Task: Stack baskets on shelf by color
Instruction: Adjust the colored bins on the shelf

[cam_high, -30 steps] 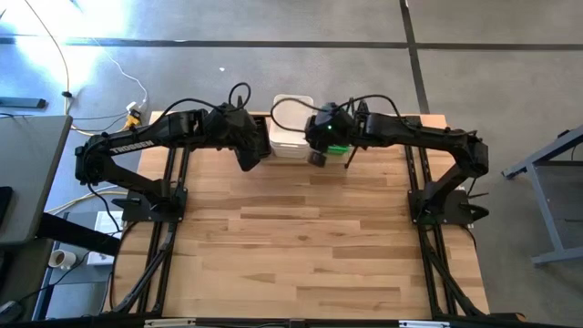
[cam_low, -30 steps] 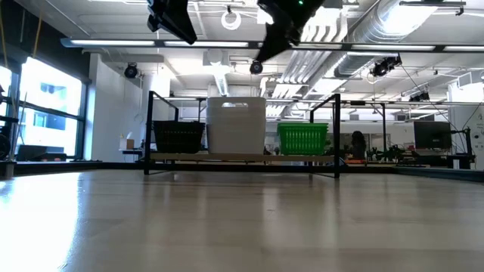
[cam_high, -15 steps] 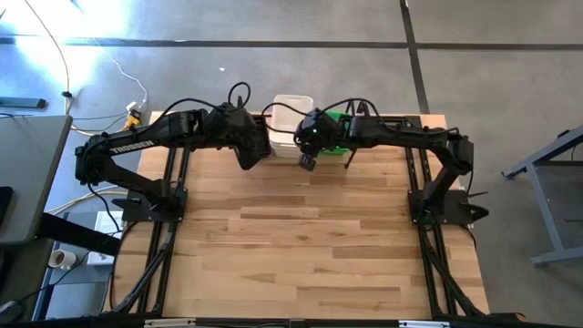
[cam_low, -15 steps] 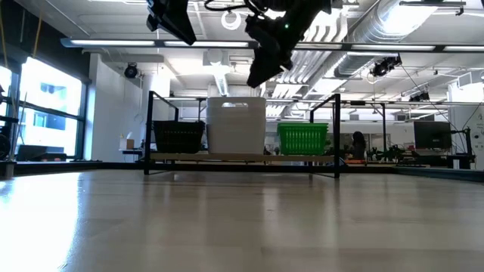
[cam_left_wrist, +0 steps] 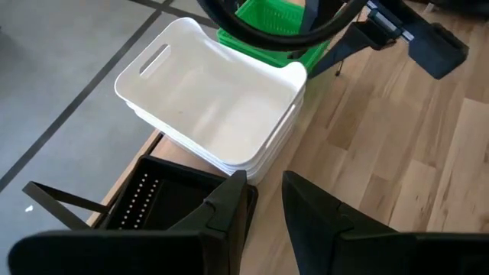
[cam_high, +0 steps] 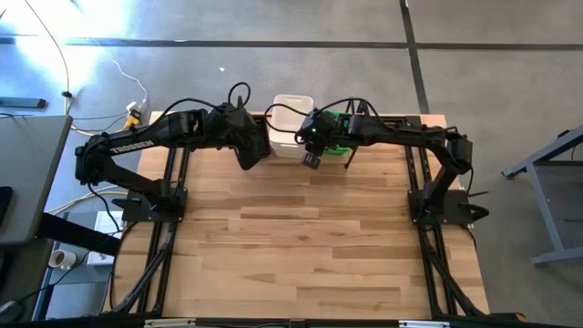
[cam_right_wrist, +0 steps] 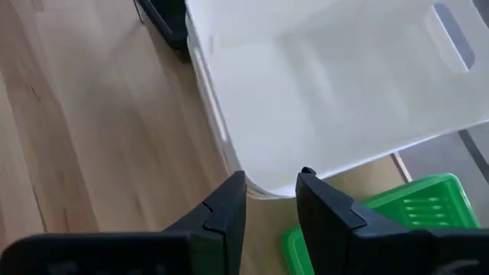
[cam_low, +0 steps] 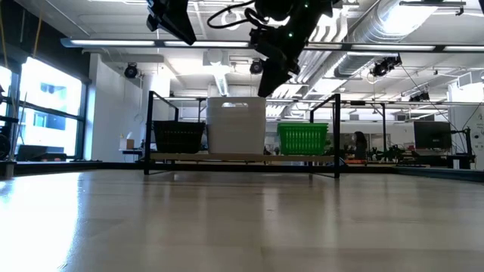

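Both arms hang high over the far edge of the wooden table (cam_high: 301, 237), right above the shelf (cam_low: 242, 157). Along that black rack, seen from table height, sit the black baskets (cam_low: 178, 137) on one end, the white baskets (cam_low: 237, 125) stacked tallest in the middle, and the green baskets (cam_low: 302, 138) on the other end. The left gripper (cam_high: 248, 161) hovers in the air just beside the white stack, over the black end; its own camera shows the two fingers (cam_left_wrist: 229, 208) a little apart with nothing between them, the white stack (cam_left_wrist: 218, 103) below and a black basket (cam_left_wrist: 164, 200) nearer. The right gripper (cam_high: 311, 160) hovers above the seam between white and green, its fingers (cam_right_wrist: 221, 210) likewise slightly spread and empty, the white rim (cam_right_wrist: 321, 84) and a corner of green (cam_right_wrist: 367, 221) beneath. From overhead, the white top basket (cam_high: 291, 123) shows between the two wrists, and green (cam_high: 335, 137) peeks out under the right arm.
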Motion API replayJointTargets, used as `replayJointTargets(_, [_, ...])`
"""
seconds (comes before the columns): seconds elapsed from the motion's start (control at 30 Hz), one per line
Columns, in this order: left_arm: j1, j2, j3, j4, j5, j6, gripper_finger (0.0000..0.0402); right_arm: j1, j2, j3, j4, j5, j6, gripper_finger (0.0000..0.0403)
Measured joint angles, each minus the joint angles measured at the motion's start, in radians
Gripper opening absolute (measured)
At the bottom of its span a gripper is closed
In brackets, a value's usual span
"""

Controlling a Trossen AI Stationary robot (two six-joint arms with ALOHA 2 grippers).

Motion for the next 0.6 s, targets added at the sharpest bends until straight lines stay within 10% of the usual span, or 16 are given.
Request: replayJointTargets(0.6, [0.000, 0.000, 0.000, 0.000, 0.001, -0.023, 0.0076, 0.001, -0.008, 0.016, -0.092, 0.114, 0.078, 0.0079])
